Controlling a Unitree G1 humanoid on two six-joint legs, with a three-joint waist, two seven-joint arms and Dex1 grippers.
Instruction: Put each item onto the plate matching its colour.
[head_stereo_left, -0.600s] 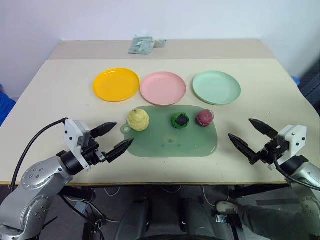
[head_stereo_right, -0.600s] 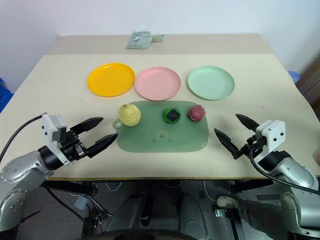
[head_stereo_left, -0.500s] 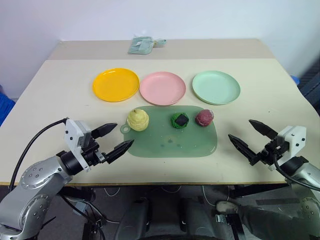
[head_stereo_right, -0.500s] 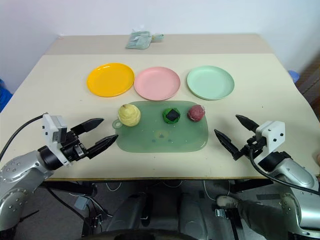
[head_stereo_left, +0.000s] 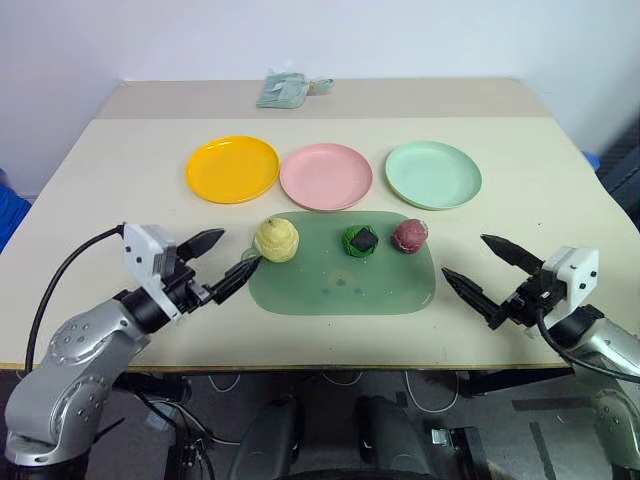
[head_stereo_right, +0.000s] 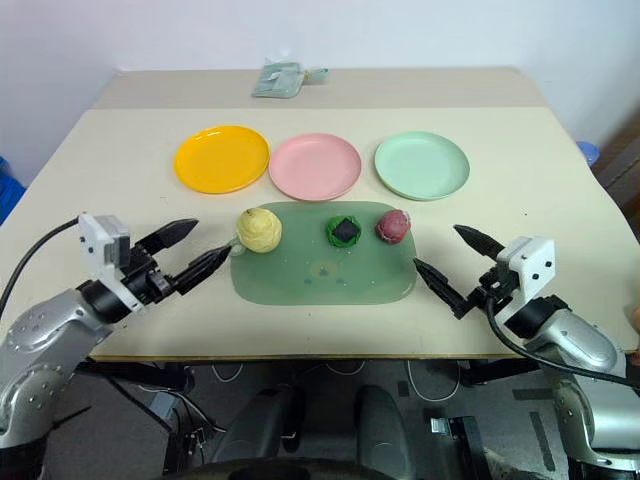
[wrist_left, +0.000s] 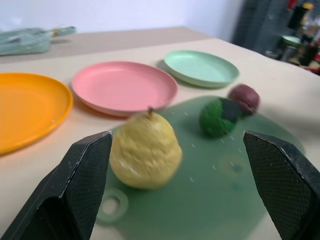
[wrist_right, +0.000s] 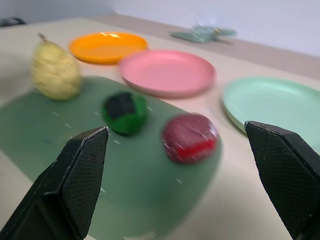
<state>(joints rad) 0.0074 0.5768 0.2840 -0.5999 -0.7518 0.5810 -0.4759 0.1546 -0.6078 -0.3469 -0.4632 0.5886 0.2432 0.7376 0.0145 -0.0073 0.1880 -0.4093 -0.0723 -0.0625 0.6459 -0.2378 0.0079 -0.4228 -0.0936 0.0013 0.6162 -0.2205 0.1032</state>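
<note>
On a beige table (head_stereo_left: 110, 180), from left to right, the left gripper (head_stereo_left: 226, 261) hovers with fingers wide apart just beside the pale yellow pear (head_stereo_left: 276, 240), which sits with the dark green item (head_stereo_left: 360, 241) and the maroon item (head_stereo_left: 409, 235) on a translucent green mat (head_stereo_left: 345, 285), and the right gripper (head_stereo_left: 486, 278), also wide open and empty, hangs near the mat's right edge. Beyond the mat lie the empty orange-yellow plate (head_stereo_left: 232, 168), pink plate (head_stereo_left: 326, 176) and mint green plate (head_stereo_left: 433, 175). To grasp well, the left gripper should probably straddle the pear's widest part before closing, since its lumpy, tapering shape could slip or topple.
</note>
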